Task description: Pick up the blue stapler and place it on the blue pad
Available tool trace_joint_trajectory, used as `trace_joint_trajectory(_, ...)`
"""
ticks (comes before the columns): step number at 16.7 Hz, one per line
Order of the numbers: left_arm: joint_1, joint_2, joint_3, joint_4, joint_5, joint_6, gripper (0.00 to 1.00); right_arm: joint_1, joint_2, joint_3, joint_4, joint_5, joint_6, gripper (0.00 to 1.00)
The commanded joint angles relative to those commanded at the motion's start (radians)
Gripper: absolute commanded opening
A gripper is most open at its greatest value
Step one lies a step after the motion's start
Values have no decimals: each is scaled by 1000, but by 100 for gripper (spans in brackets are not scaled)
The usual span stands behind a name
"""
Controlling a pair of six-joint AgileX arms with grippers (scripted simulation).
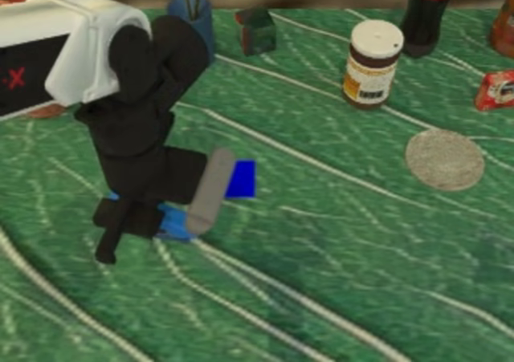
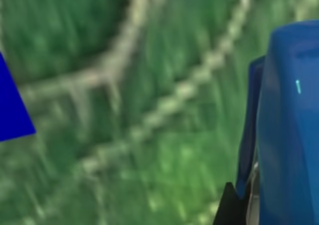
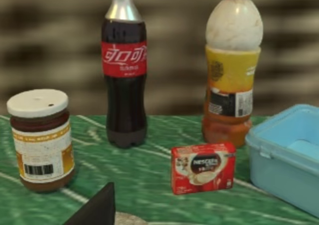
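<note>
The blue stapler (image 1: 201, 201) is tipped on its side at the table's left-centre. My left gripper (image 1: 170, 219) is shut on it, and black arm links hide most of its blue body. In the left wrist view the stapler (image 2: 289, 130) fills one side, with a black fingertip (image 2: 227, 205) pressed against it. The blue pad (image 1: 241, 178) lies flat just right of the stapler, partly hidden behind my left arm's grey wrist camera, and one corner of the blue pad (image 2: 11, 105) shows in the wrist view. My right arm is outside the top view; one dark finger (image 3: 99, 207) shows in its wrist view.
A dark-blue pen cup (image 1: 191, 15) and a small green block (image 1: 257, 30) stand at the back. A jar (image 1: 372, 63), a cola bottle (image 1: 428, 13), an orange bottle (image 3: 232, 65), a red box (image 1: 495, 89) and a grey coaster (image 1: 444, 160) are on the right. A light-blue tub (image 3: 289, 155) is nearby.
</note>
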Motion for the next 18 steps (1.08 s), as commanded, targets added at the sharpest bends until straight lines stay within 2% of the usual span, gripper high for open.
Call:
trace_joint_trajectory(7,-5,-3,13,-15,0,-9,0,0,0,0,0,0,0,100)
trace_joint_trajectory(10,-13,28,56,-32,0,-95,0,0,0,0,0,0,0,100)
trace_joint_trajectory(14,-25,115,177,-79,-1,-354,0,0,0,0,0,0,0,100)
trace_joint_trajectory(18,-28,231,331,-144,0,-758,0,0,0,0,0,0,0,100)
